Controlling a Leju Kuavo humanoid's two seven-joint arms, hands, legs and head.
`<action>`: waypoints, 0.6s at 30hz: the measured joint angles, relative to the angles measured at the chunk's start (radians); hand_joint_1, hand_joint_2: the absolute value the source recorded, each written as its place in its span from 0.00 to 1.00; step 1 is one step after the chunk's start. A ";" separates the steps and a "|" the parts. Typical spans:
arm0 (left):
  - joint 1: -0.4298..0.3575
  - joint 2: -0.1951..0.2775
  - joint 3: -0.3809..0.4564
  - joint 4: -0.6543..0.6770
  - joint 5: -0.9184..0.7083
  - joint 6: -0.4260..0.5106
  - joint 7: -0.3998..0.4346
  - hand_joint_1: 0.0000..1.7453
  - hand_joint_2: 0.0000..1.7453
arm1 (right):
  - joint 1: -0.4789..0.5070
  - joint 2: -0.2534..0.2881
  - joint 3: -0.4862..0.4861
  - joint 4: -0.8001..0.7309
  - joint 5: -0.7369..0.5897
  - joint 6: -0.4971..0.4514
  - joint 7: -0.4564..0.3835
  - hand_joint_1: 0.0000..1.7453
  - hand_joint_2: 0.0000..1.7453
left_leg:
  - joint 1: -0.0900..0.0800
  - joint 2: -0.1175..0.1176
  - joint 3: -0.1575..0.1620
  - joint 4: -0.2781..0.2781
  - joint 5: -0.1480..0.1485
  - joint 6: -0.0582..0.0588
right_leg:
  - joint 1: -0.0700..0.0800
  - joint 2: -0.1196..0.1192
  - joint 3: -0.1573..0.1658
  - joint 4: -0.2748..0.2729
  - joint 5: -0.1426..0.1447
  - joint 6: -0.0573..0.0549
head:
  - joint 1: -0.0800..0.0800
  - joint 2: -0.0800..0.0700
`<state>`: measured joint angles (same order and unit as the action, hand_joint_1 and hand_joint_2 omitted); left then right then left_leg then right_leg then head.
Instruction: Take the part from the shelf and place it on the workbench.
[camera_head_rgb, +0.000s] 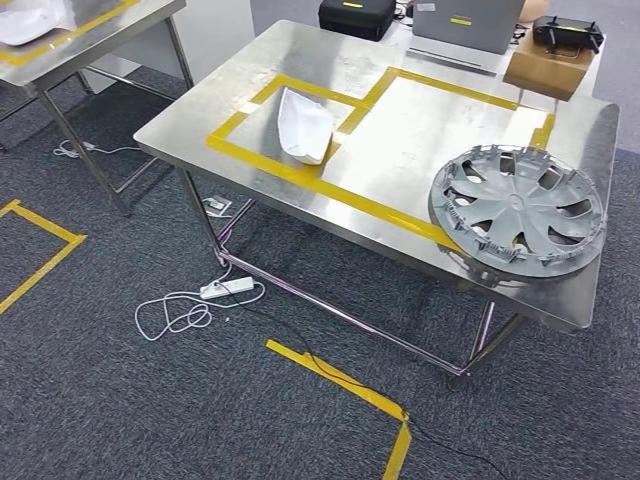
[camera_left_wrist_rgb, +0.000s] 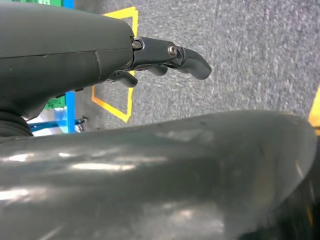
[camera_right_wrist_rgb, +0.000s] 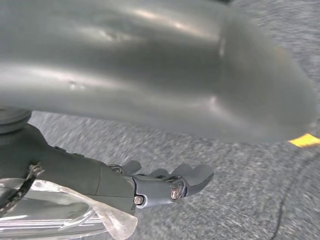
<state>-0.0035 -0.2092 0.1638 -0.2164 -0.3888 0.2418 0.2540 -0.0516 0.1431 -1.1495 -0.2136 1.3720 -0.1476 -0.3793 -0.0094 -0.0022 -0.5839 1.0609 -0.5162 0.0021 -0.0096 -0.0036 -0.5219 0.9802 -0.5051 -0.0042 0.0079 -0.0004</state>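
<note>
Two parts lie on the steel tabletop (camera_head_rgb: 249, 150): a white shell-shaped part (camera_head_rgb: 304, 127) inside the yellow tape square, its long axis running from the far edge toward the near one, and a grey wheel cover (camera_head_rgb: 518, 210) flat at the right corner. The left hand (camera_left_wrist_rgb: 166, 55) hangs over carpet with fingers loosely extended, holding nothing. The right hand (camera_right_wrist_rgb: 166, 182) looks the same, with clear plastic just beside its wrist.

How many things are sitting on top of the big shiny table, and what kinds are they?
Grey wheel cover: 1
White curved part: 1
Total: 2 things on the steel workbench.
</note>
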 joint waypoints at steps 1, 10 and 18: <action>0.000 -0.001 0.001 0.000 0.002 0.007 -0.008 0.00 0.00 | -0.001 0.000 -0.003 0.000 -0.006 0.002 -0.007 0.00 0.00 | 0.002 0.000 -0.017 0.042 -0.028 -0.005 | 0.000 -0.001 -0.001 0.000 0.001 -0.002 | -0.002 0.000; 0.000 -0.003 0.023 0.000 0.006 0.057 -0.062 0.00 0.00 | -0.005 0.000 -0.034 0.000 -0.034 0.018 -0.020 0.00 0.00 | 0.008 0.000 0.043 -0.024 0.016 -0.004 | 0.005 -0.002 -0.002 0.006 -0.001 0.005 | -0.004 0.000; -0.001 -0.001 0.030 0.003 -0.022 0.068 -0.065 0.00 0.00 | -0.014 0.000 -0.050 0.000 -0.022 0.021 0.059 0.00 0.00 | 0.009 -0.006 0.045 -0.064 0.028 0.036 | 0.002 0.000 -0.105 0.203 -0.113 0.040 | 0.006 0.000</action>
<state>-0.0047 -0.2107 0.1934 -0.2136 -0.4113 0.3095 0.1891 -0.0659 0.1434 -1.1999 -0.2134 1.3496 -0.1263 -0.3201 -0.0003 -0.0078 -0.5393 0.9972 -0.4883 0.0377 -0.0075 -0.0035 -0.6265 1.1829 -0.6184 0.0354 0.0137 -0.0004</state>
